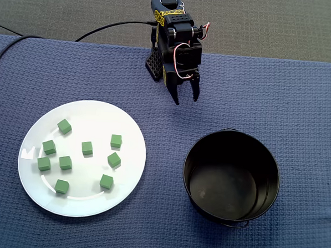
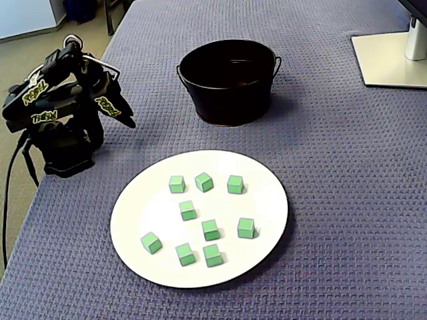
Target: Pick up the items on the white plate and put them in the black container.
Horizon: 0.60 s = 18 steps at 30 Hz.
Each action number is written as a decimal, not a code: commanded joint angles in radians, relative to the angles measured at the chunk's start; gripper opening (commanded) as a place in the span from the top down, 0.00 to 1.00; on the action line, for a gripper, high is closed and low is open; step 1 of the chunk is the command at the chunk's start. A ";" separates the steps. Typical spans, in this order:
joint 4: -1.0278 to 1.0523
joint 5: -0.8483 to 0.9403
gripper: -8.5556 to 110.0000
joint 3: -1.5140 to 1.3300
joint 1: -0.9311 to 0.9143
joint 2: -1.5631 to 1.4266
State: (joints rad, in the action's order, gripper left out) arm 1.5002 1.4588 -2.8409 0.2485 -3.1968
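Note:
Several small green cubes [image 1: 87, 148] [image 2: 210, 229] lie spread over the white plate [image 1: 93, 117] [image 2: 267, 200]. The round black container [image 1: 231, 177] [image 2: 230, 83] stands beside the plate with no cube inside it. In both fixed views the arm is folded over its base at the table's edge. Its gripper [image 1: 186, 99] [image 2: 124, 117] points down at the cloth, well away from plate and container. The fingers show a gap between them and hold nothing.
A blue woven cloth [image 1: 278, 96] covers the table. A black cable [image 1: 104, 27] runs from the arm's base off the cloth. A white monitor foot [image 2: 393, 60] stands in the far corner past the container.

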 commanded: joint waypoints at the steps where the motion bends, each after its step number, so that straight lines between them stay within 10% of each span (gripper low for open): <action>1: 0.328 -0.517 0.82 0.581 -0.957 0.351; 18: 0.158 -0.558 0.80 0.647 -1.032 0.588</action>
State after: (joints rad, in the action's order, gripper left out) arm 1.7411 0.9235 -2.2672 -0.7332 -2.7688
